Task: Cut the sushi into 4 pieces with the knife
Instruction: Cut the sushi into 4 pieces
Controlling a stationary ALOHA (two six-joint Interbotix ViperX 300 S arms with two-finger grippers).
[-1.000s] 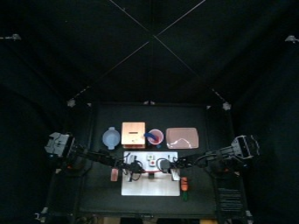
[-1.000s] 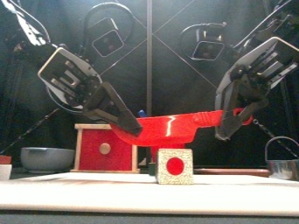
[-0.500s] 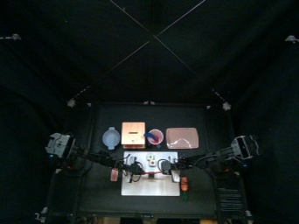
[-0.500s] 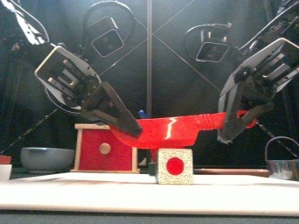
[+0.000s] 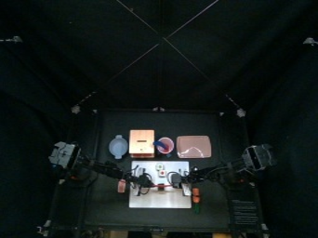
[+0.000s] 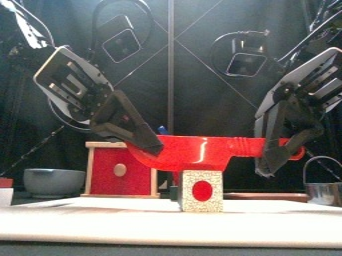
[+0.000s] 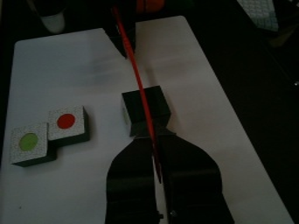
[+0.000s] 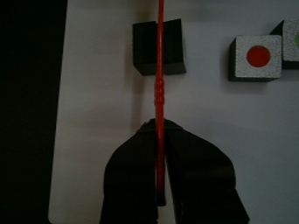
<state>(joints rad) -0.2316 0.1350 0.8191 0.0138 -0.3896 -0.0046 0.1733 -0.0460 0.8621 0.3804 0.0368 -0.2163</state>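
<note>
Sushi block (image 7: 149,112): on white cutting board (image 7: 222,96), two cut pieces (image 7: 66,122) beside. Red knife (image 6: 201,150): level over block, seemingly just clear. Left gripper (image 6: 147,146), right gripper (image 6: 271,160): each pinching one knife end.

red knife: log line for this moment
red knife level over sushi block | left hand shut on knife | right hand shut on knife | two cut pieces aside on white cutting board

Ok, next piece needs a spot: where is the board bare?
The white cutting board is bare along its front, before the red knife. Behind it things crowd: a red-dotted piece and a green-dotted piece beside the sushi block.
</note>
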